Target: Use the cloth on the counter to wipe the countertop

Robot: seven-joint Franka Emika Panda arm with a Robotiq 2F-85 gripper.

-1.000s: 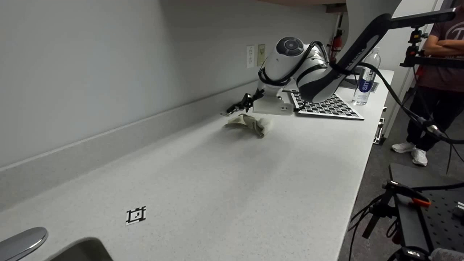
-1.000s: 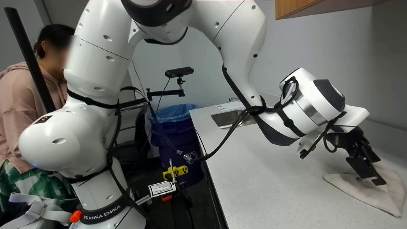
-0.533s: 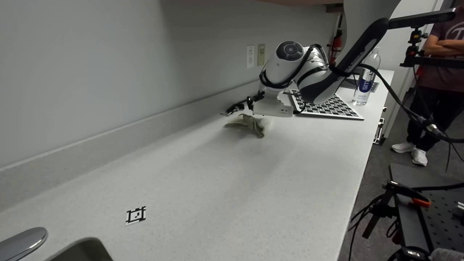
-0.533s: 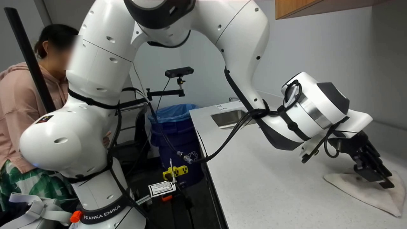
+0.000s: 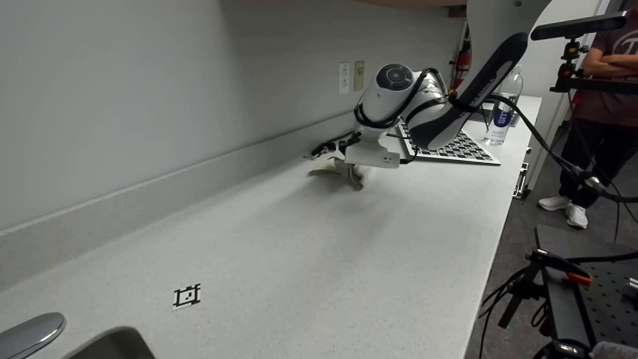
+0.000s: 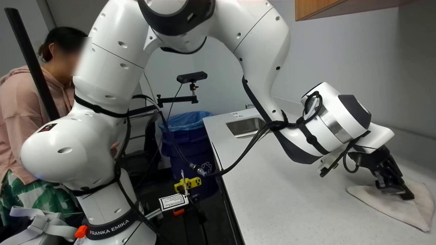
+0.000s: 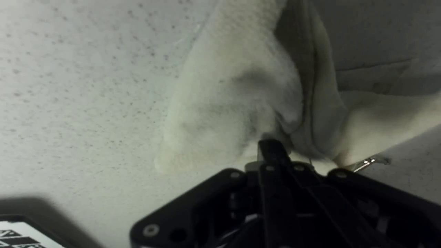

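Pale speckled countertop [image 5: 299, 259] runs along a grey wall [image 5: 129, 89], its back edge set against it. Toward the near end, in an exterior view, sit a sink [image 5: 119, 343] and, closer to the back edge, a tap [image 5: 32, 331]; a printed marker [image 5: 187, 296] lies just beyond them. Farther along, nearer the back edge than the front, is the crumpled cloth [image 6: 398, 206], with the gripper [image 6: 402, 193] slanting down onto it, seemingly touching. Its jaws look drawn together by a crease in the wrist view; whether any fabric is pinched between them I cannot tell. Past that, a checkered board [image 5: 463, 149] lies flat, and a bottle [image 5: 501, 114] stands upright by the front edge, short of the far corner.

I take the step in hand to be engaging the cloth, the wiping stroke not yet begun. Next should come a sure pinch or firm downward pressure, then a drag toward the sink end, away from the board. Against a second ago, the wrist [image 6: 330, 120] sits lower over the cloth, while the cloth itself shows no clear shift.
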